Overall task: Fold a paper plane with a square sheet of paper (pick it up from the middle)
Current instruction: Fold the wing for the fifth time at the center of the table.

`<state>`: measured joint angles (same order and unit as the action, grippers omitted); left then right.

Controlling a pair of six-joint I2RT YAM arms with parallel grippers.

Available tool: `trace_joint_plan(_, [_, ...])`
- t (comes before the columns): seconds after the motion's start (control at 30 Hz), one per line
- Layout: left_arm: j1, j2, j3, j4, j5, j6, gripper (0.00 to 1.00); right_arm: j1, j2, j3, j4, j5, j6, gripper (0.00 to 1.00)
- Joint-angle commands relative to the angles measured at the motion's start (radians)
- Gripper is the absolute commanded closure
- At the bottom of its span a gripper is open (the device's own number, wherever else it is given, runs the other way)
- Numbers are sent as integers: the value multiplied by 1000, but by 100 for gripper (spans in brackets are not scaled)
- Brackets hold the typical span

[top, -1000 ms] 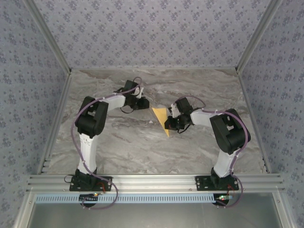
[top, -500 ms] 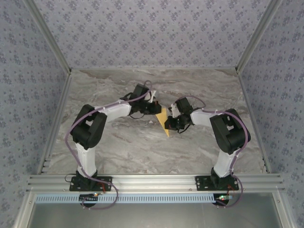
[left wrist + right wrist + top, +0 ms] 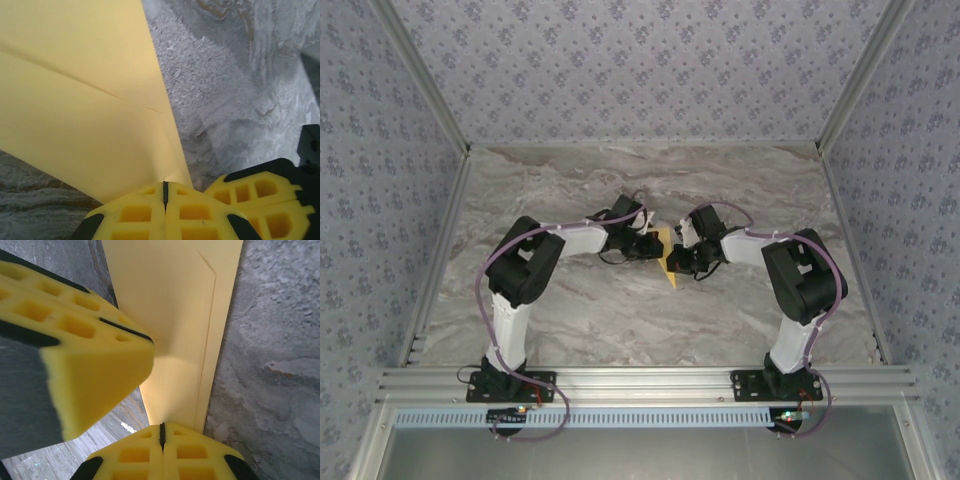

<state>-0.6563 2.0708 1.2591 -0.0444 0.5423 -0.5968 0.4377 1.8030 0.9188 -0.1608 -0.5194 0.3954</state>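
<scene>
L gripper (image 3: pixel 651 249): two-finger tip w/ yellow foam pads, clenched. On the L wrist cam (image 3: pixel 165 194) we see the pads pressed flat together, w/ a thin dark seam betw. them.
R gripper (image 3: pixel 683 262): same build, also clenched. On the R wrist cam (image 3: pixel 161 434) the pads meet along one tight seam.
Paper plane (image 3: pixel 669 272): yellow-orange folded paper, narrow pointed dart shape. It lies on the grey marble table top (image 3: pixel 580 310) betw. the two grippers, reaching both tips.
Paper plane vs L gripper: the paper (image 3: pixel 85 110) spreads ahead & to the left of the tips, and its near corner meets the seam. Straight crease lines run across it.
Paper plane vs R gripper: the paper (image 3: pixel 175 315) runs straight ahead from the tips, w/ a folded flap edge along its right side.
Grip on paper: we can't tell if either pair has paper nipped in the seam or just presses on top.
Spacing: the tips sit just beside each other. R gripper's pads (image 3: pixel 260 195) show right of the L tips. L gripper's pad (image 3: pixel 85 355) sits ahead-left of the R tips, over the paper's left edge.
Pointed end: sticks out on the arm-base side of both tips in the top cam.
</scene>
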Motion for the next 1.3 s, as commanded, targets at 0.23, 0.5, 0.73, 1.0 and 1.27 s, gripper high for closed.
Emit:
trace_joint_plan(0.23, [45, 79, 13, 5, -38, 32, 98, -9, 80, -44, -155, 102, -28, 100])
trace_joint_plan(0.5, [178, 137, 103, -64, -63, 84, 96, -12, 102, -38, -222, 143, -77, 100])
trace_joint_plan(0.73, [226, 195, 270, -207, -127, 91, 94, -12, 102, -42, -215, 138, -69, 100])
trace_joint_plan(1.0, [243, 133, 305, -254, -157, 112, 86, -9, 35, -26, -143, 67, -19, 100])
trace_joint_plan(1.27, [176, -31, 302, -391, -320, 76, 62, -16, -169, 8, -22, 73, 112, 69])
